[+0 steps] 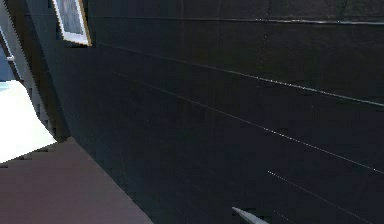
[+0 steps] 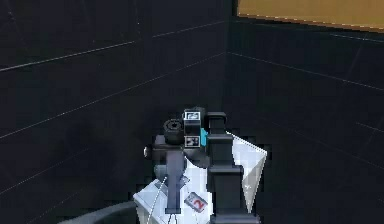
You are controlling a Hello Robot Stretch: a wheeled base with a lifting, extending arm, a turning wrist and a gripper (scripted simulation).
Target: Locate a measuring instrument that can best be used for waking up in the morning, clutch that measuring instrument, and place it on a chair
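Note:
In the arm side view the dark arm rises from the bottom edge, with two small white marked squares at its far end. Left of them is the gripper, its dark body and thin fingers pointing down over my own white base. Two small flat items, one reddish and one pale, lie on that surface near the fingers. I cannot make out an alarm clock by shape. I cannot tell whether the gripper holds anything.
A dark panelled wall runs close across the forward view, with a framed picture at the upper left, a white surface at the left edge and brown floor. An orange-brown panel hangs on the dark wall in the arm side view.

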